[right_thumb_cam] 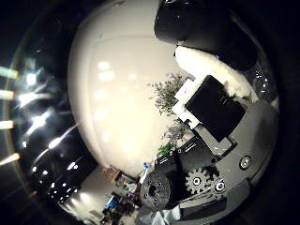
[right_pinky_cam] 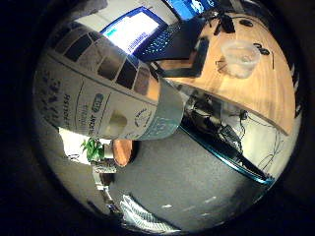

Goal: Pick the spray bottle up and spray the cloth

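The spray bottle lies right against my palm. Its label, with rows of dark and tan squares, fills much of the little finger side view. In the thumb side view a pale wall takes up most of the picture. My right hand shows there, its black and white parts in front of the wall and some plants. The bottle's nozzle and trigger are hidden. No cloth can be made out for certain in either view.
A wooden table carries an open laptop with a lit screen and a clear plastic cup. Beyond its edge lies a dark grey tabletop, with a potted plant and a pale striped thing.
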Controlling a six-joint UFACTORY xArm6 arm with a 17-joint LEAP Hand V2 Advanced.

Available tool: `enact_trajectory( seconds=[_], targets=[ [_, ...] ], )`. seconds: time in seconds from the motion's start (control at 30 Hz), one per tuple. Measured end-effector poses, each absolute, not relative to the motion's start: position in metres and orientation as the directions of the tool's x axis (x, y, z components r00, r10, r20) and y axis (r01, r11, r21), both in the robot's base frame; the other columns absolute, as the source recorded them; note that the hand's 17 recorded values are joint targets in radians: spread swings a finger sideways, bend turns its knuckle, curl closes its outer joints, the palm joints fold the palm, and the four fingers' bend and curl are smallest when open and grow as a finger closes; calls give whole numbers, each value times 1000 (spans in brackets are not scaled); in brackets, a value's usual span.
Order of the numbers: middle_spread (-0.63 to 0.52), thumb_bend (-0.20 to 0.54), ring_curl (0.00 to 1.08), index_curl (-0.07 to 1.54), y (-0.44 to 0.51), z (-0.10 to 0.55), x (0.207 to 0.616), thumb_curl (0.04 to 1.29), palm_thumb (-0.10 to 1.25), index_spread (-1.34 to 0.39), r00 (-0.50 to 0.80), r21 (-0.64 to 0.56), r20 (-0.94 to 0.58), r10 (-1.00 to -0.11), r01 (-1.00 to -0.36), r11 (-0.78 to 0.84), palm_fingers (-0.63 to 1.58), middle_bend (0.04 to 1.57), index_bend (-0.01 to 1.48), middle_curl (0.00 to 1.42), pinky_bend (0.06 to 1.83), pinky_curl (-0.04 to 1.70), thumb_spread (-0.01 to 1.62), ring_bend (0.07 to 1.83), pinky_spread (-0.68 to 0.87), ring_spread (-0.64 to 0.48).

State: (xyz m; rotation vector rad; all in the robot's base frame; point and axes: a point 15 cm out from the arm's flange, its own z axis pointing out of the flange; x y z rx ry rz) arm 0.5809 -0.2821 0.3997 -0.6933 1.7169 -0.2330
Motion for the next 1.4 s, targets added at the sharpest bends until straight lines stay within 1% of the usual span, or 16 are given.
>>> enact_trajectory(
  seconds=[0.13,0.2,0.3,0.37,0.43,0.7,0.8,1.0,1.2,1.33,1.4],
  targets=[
    [-419,-12,332,655,-271,426,564,409,1186,-618,-126,-504,-813,-569,-338,795,1080,579,215,573,885,-11,985,986,-266,-469],
    [-419,-12,332,659,-261,444,558,411,1187,-618,-112,-500,-817,-566,-353,791,1080,578,212,574,886,-12,980,986,-267,-468],
    [-419,-13,332,666,-238,469,549,413,1187,-620,-79,-492,-823,-562,-393,777,1080,577,207,576,887,-12,977,986,-268,-465],
    [-420,-13,332,670,-224,488,545,414,1188,-622,-59,-502,-820,-570,-404,765,1081,575,209,577,886,-12,974,986,-269,-463],
    [-420,-13,332,671,-206,506,542,415,1188,-621,-35,-520,-811,-584,-414,747,1083,579,208,578,885,-12,974,984,-269,-462],
    [-419,-13,331,676,-118,551,533,417,1188,-620,50,-592,-747,-663,-505,628,1083,581,204,577,884,-12,972,984,-270,-462],
    [-419,-13,331,677,-83,565,530,419,1183,-620,98,-614,-729,-677,-531,584,1083,582,203,576,884,-12,973,984,-270,-462],
    [-418,-13,330,681,-11,576,525,425,1181,-627,184,-623,-717,-673,-602,499,1087,587,212,579,881,-12,975,981,-270,-462],
    [-418,-13,331,679,52,585,509,429,1181,-631,274,-630,-708,-650,-660,409,1085,588,217,580,880,-11,969,982,-268,-462],
    [-418,-13,331,677,92,583,502,431,1181,-632,320,-624,-713,-624,-696,356,1085,587,218,580,880,-11,967,982,-267,-462],
    [-418,-13,331,676,112,568,497,432,1181,-632,324,-603,-724,-609,-726,331,1085,587,219,580,880,-11,966,982,-266,-462]
  ],
)
